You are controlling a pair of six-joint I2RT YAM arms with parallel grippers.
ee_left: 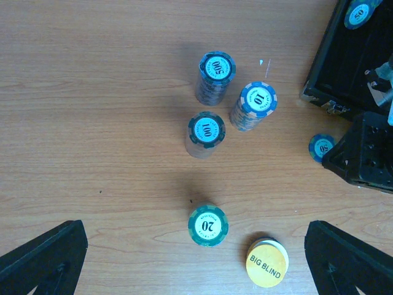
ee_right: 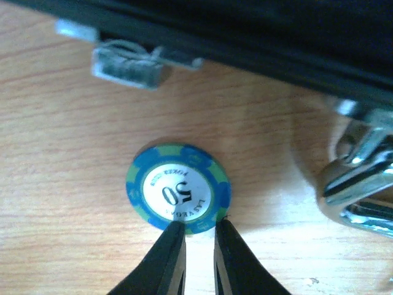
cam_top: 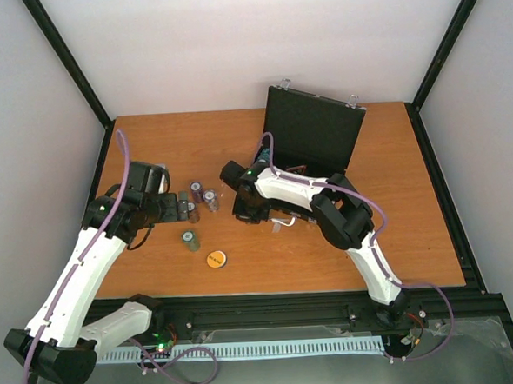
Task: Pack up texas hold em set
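The black case (cam_top: 314,132) stands open at the back of the table, its lid raised; several blue chips lie inside it. Three chip stacks marked 500 (ee_left: 216,69), 10 (ee_left: 258,101) and 100 (ee_left: 206,129) stand together, a 20 stack (ee_left: 207,225) apart from them. The orange "BIG BLIND" disc (ee_left: 267,263) lies beside the 20 stack. My left gripper (ee_left: 196,263) hangs wide open above the 20 stack. My right gripper (ee_right: 199,226) has its fingertips (ee_right: 174,232) a narrow gap apart at the near rim of a blue 50 chip (ee_right: 178,189) lying flat on the wood in front of the case.
The case's silver handle (ee_right: 362,184) and a clasp (ee_right: 129,61) lie close to the 50 chip. The right arm (cam_top: 282,190) reaches across the case's front edge. Black frame rails (cam_top: 439,181) border the wooden table.
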